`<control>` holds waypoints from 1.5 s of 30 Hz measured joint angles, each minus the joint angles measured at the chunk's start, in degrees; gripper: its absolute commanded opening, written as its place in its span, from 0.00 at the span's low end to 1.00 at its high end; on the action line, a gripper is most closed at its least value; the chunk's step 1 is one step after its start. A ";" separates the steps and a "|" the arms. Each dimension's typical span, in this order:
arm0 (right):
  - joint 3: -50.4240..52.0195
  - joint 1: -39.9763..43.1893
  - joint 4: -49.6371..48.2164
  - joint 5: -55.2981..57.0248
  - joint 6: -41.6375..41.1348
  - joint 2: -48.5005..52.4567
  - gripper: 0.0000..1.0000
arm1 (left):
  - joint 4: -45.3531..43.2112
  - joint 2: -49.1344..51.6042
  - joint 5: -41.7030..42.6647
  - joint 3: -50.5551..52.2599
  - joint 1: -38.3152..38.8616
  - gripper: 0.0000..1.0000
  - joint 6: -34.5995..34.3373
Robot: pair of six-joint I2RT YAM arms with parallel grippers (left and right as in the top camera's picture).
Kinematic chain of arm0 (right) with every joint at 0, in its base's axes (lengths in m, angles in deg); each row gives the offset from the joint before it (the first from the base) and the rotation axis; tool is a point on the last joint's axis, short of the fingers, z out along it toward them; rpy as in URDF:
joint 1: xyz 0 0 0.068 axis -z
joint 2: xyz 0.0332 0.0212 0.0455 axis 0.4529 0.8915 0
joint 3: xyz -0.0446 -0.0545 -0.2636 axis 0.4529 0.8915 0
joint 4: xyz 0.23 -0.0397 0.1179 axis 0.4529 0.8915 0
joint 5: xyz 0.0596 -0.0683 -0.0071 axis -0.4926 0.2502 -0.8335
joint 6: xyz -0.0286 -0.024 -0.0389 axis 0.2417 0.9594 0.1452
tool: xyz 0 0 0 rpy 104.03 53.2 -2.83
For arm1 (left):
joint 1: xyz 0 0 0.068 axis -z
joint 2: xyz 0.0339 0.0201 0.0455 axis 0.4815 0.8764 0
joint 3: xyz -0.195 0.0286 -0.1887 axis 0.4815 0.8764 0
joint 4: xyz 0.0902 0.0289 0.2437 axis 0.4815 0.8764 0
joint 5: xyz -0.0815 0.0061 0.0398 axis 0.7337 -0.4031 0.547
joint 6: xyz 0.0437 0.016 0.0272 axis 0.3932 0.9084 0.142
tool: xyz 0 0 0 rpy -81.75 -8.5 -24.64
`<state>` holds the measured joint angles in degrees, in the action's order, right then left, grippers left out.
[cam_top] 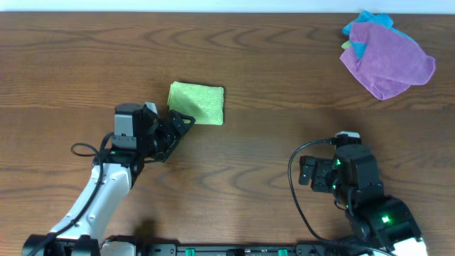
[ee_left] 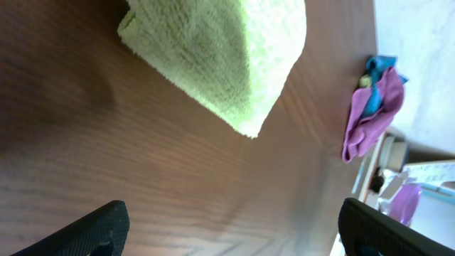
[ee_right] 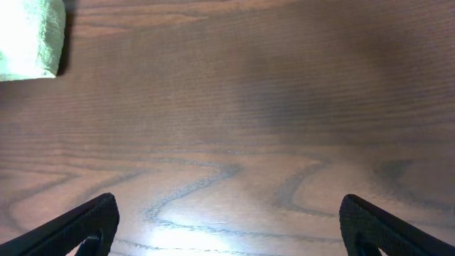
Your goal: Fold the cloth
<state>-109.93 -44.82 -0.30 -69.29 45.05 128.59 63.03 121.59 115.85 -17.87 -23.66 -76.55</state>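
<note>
Looking down from overhead and finding the green cloth (cam_top: 197, 104) lying as a small, plump, already folded rectangle with rounded corners and a nubby terry nap, resting flat on the dark, streaky wood-grain table (cam_top: 284, 64). Seeing the left gripper (cam_top: 181, 131) sitting just beside the cloth's lower-left corner, its angular black jaws spreading wide and gripping nothing. Noting the right gripper (cam_top: 304, 171) sitting well apart from the green cloth, off to its lower right, jaws likewise gaping and carrying nothing. Spotting, well apart to the green cloth's upper right, a limp purple cloth (cam_top: 387, 62) slumping in soft folds over a crumpled blue cloth (cam_top: 366, 21). Moving to the left wrist view and catching the green cloth (ee_left: 220, 50) filling the upper frame, its looped pile and thick doubled edge showing clearly, with bare wood separating it from the left gripper (ee_left: 234, 224), whose matte black fingertips (ee_left: 99, 227) are standing far apart at the bottom corners. Making out the purple cloth (ee_left: 370, 114) and blue cloth (ee_left: 377, 71) beyond the green cloth's far corner. Turning to the right wrist view and finding only a fuzzy rounded corner of the green cloth (ee_right: 28, 39) peeking in at upper left, well apart from the right gripper (ee_right: 227, 227), its jaws gaping over glossy, wavy grain and clasping nothing.
</note>
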 measured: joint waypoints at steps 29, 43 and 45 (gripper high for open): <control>0.00 0.00 0.02 0.00 -0.02 0.00 0.99 | -17.88 13.14 -10.34 1.99 0.02 0.95 -11.80; 0.00 0.00 0.02 0.00 -0.02 0.00 0.99 | -28.92 19.43 -9.79 1.88 0.07 0.95 -16.94; 0.00 0.00 0.00 0.00 -0.02 0.00 0.99 | -31.01 20.50 -9.55 1.81 0.31 0.96 -17.66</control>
<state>-109.93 -44.82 -0.30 -69.29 45.02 128.59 32.02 142.09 106.30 -16.05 -23.35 -94.21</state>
